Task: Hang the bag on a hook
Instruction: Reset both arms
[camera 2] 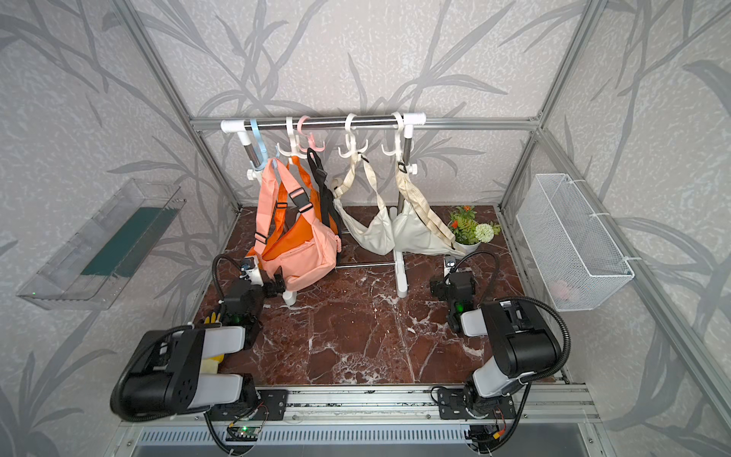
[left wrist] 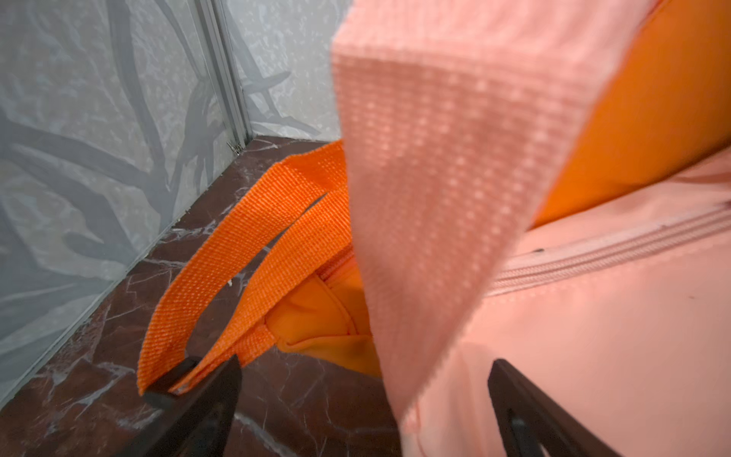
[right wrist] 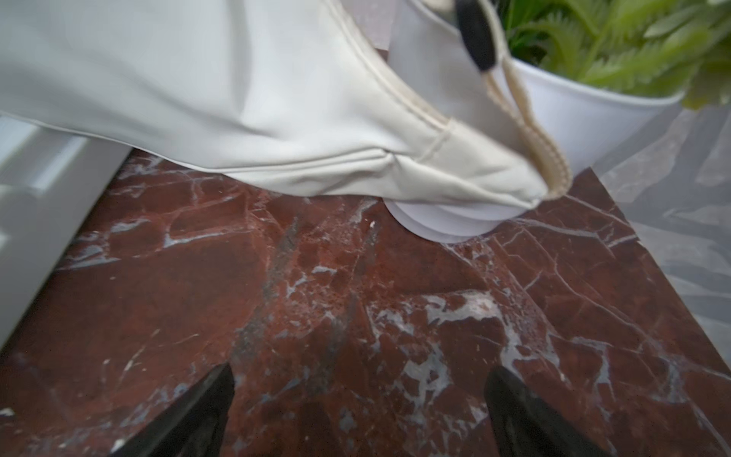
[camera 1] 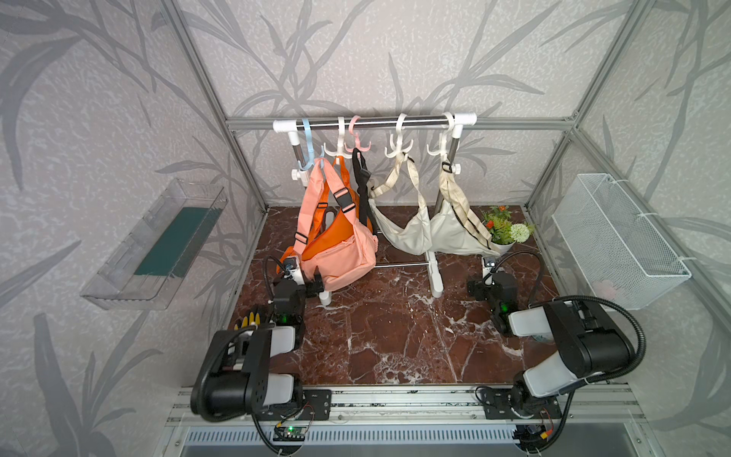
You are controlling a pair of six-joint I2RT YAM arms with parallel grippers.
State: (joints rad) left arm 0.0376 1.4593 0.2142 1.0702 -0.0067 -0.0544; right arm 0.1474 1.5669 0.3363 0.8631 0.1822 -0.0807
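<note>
The peach sling bag [camera 1: 344,257], upright on the blue hook [camera 1: 309,138], is being faced by the nearer left gripper [left wrist: 360,366]; it and the right gripper [right wrist: 360,376] are being held wide open, empty.

The peach bag [camera 1: 344,257] has black buckles; the orange bag [camera 1: 322,243] is brighter. The cream bags [camera 1: 409,233] have beige striped straps. There is a blue hook [camera 1: 306,136], a pink hook [camera 1: 358,145] and white hooks [camera 1: 399,146]. The floor [camera 1: 395,340] is red-brown marble with white veins; the wall [camera 1: 356,59] is grey, leaf-patterned.
</note>
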